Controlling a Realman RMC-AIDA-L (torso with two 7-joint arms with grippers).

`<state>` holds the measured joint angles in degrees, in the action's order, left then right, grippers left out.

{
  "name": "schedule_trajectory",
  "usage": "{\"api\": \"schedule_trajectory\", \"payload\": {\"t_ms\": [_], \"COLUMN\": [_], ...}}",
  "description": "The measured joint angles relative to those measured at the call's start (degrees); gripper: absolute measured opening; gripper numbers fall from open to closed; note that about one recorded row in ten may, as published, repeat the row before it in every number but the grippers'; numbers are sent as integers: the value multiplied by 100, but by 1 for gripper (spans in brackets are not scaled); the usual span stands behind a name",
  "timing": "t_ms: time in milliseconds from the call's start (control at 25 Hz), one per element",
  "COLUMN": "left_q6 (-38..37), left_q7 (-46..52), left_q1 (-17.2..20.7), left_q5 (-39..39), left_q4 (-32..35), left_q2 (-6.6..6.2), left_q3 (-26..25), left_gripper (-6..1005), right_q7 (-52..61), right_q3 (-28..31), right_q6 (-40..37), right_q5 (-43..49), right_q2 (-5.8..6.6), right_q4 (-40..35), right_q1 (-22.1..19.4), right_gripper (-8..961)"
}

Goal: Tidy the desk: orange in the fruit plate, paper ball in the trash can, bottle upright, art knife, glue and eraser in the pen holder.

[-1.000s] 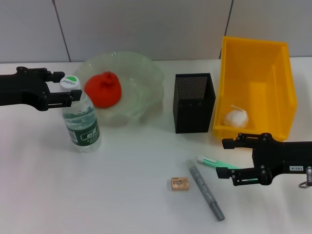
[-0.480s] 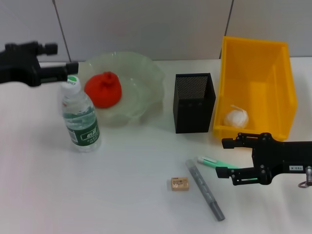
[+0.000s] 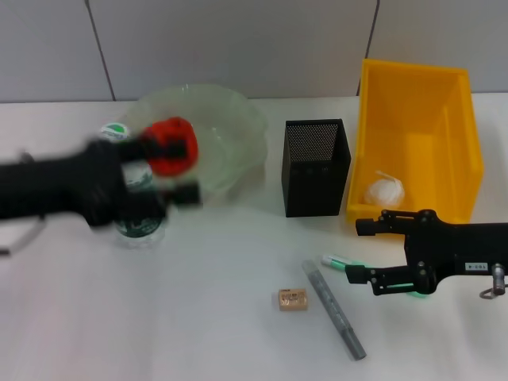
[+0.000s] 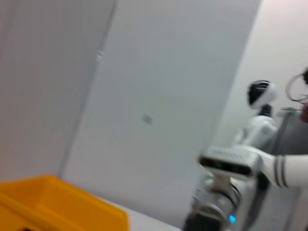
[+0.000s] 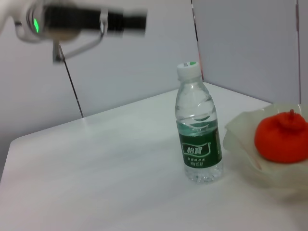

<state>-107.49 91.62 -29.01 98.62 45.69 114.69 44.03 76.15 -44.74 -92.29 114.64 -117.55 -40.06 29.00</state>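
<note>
on the white table (image 3: 198, 317), the yellow trash can (image 3: 460, 103) filled the upper right of the head view with the paper ball (image 3: 384, 191) lying inside near its front wall. the translucent fruit plate (image 3: 230, 127) sat upper left of centre and held the orange (image 3: 176, 151). a blurred left arm (image 3: 55, 190) stretched in from the left edge across the middle left; the left gripper (image 3: 181, 170) sat in front of the plate and the orange, and its finger spacing was too smeared to tell. the bottle (image 3: 131, 214) stood upright behind that arm, its white and green cap (image 3: 114, 131) showing above it; the right wrist view showed the bottle (image 5: 198, 127) standing free on the table beside the plate. the black mesh pen holder (image 3: 316, 165) stood at centre, just left of the trash can. the right gripper (image 3: 367, 251) came in from the lower right, its 2 fingers spread apart one above the other, hovering by the green glue (image 3: 343, 263), which lay on the table. the grey art knife (image 3: 333, 309) lay slanted in the lower centre, and the small tan eraser (image 3: 292, 299) rested just left of it.
</note>
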Motion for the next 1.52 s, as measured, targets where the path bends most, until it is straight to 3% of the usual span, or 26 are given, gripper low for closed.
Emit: {"api": "schedule_trajectory", "payload": {"t_ms": [200,480,600,720,920,1040,1240,1520], "left_q6": [-2,79,233,449,584,609,735,956], "left_q7": [-1081,-2190,-2544,-2741,-2879,-2999,-3169,-3307], "left_q1": [210,379,430,433,474,515,472,420], "left_q5": [127,429,715,935,993,971,966,917], "left_q4": [-896,-1484,-1551,-1647,-1675,-1691,-1870,-2037], "left_q2": [19,-16,30,113,283,344,369,386], "left_q3": [342,353,357,358,311,260,247,245], "left_gripper": [810,809,809,809,809,809,809,810], "right_q7": [82,455,746,1438,2781,3518,4370,4791], "right_q3": [11,75,76,67,-151,-226,-229,-1127], "right_q6": [0,-196,-343,-654,-1066,-1442,-2056,-2034], "right_q5": [-8,-13,-12,-14,229,747,1694,3128], "right_q2": [-1,14,38,43,-77,-30,130,-15], "right_q4": [112,23,-135,-726,-2344,-2857,-2999,-3082], "right_q1": [88,54,66,87,91,422,1191,1740], "right_gripper": [826,825,826,826,826,825,825,826]}}
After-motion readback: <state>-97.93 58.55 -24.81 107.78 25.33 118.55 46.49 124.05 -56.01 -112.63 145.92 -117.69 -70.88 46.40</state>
